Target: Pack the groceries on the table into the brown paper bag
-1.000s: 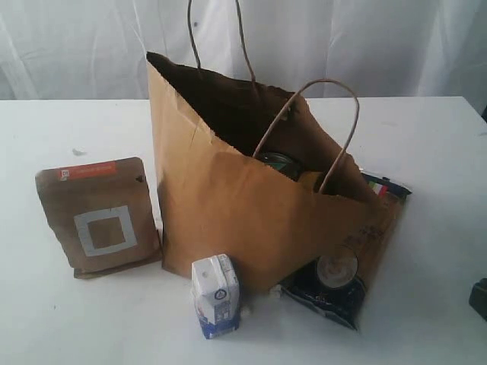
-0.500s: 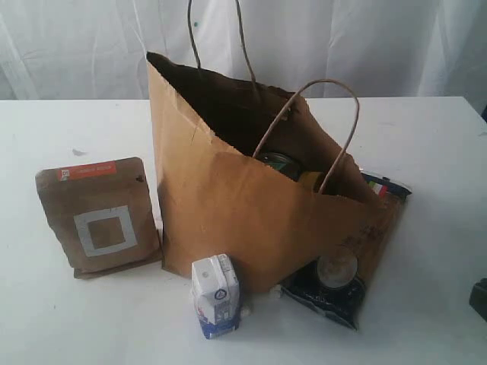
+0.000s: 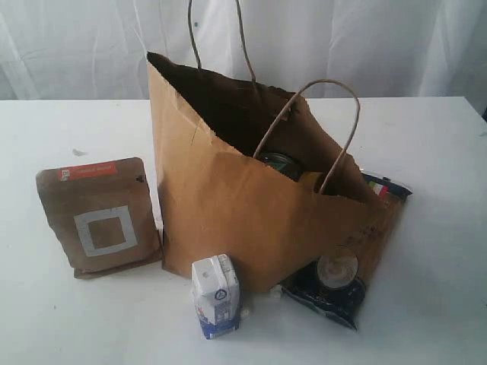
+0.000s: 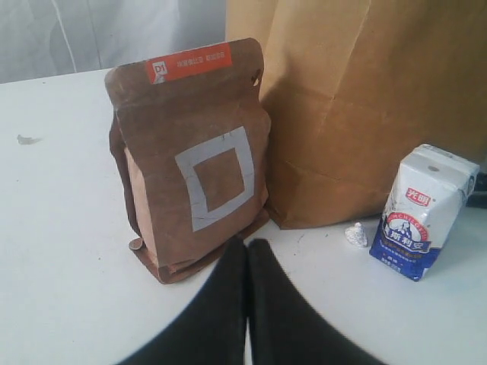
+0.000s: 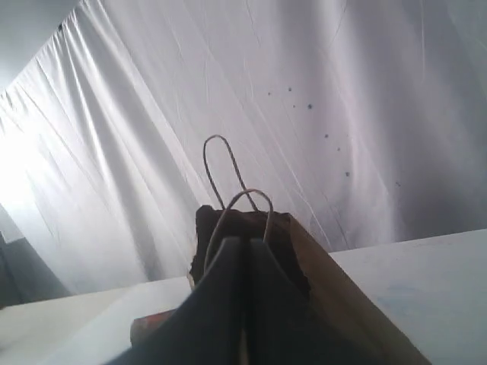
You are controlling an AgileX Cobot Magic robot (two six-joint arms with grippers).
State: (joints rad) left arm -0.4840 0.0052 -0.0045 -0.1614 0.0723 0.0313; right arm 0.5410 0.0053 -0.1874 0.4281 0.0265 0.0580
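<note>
A white curtain (image 3: 380,46) hangs behind a white desk (image 3: 61,319), where the brown paper bag (image 3: 228,205) stands open at centre frame. The brown kraft pouch (image 3: 99,217) stands at middle left, the spaghetti pack (image 3: 335,293) lies against the bag at lower right, the small white-blue carton (image 3: 215,296) stands at bottom centre, and a dark metal-lidded jar (image 3: 278,162) shows inside the bag. The left hand (image 4: 247,251) and right hand (image 5: 245,251) have fingers pressed together, empty.

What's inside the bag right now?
At the mouth of the bag, a dark metal-lidded jar shows, with something yellowish beside it. The front wall covers everything lower, so any other contents can't be seen.
</note>
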